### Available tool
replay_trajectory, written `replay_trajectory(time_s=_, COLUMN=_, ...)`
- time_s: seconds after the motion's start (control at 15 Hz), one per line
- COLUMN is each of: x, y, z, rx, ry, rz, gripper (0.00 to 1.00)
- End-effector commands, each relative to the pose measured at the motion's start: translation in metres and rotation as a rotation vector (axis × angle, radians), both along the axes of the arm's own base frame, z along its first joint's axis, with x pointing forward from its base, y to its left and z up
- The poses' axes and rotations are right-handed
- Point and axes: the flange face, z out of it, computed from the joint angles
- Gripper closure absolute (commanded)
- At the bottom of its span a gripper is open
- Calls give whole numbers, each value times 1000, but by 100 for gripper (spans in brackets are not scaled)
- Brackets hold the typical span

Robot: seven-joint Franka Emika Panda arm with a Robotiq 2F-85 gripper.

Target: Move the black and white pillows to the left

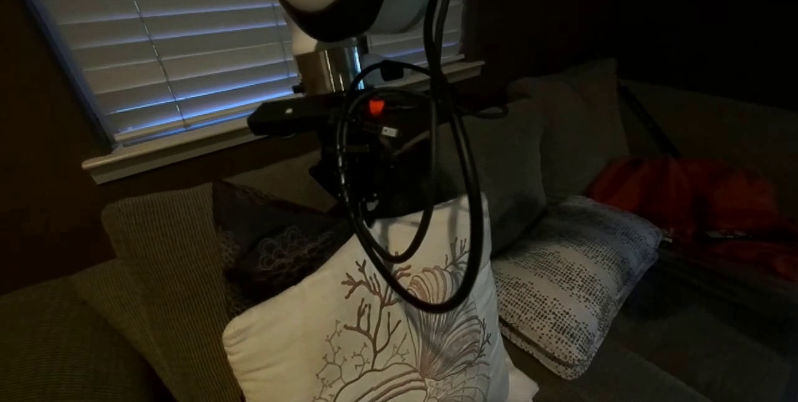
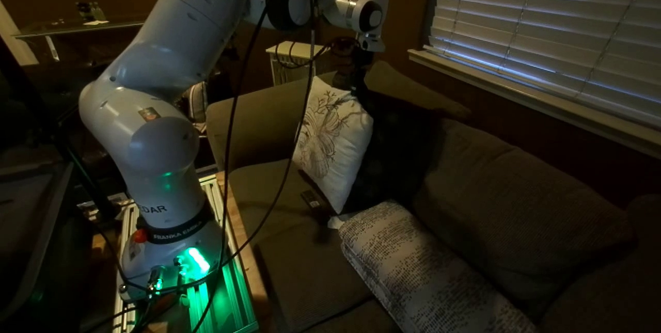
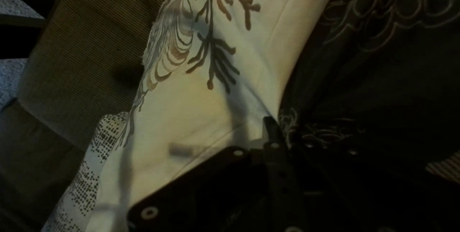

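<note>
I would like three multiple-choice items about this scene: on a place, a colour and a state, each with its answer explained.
1. Where is the speckled pillow? A) on the windowsill B) on the sofa C) on the floor
2. What colour does the base light glow? A) green B) yellow C) purple
3. How is the branch-print pillow posed? A) lying flat B) folded in half C) steeply upright

1 B: it lies on the sofa in both exterior views.
2 A: in an exterior view, green spills around it.
3 C: its printed face is raised in both exterior views.
</note>
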Motion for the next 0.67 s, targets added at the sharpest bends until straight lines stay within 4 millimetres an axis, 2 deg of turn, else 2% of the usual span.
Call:
replay_trajectory(time_s=0.0, x=13, y=7, z=26, rx=58, ry=34, rz=64, gripper=99)
replay_trajectory(time_s=0.47, x=17, y=13, z=19, rx=58, ry=91, rz=117, gripper=99)
replay_trajectory(time_s=0.6, x=17, y=14, z=20, rx=60, ry=104, rz=123, gripper=70)
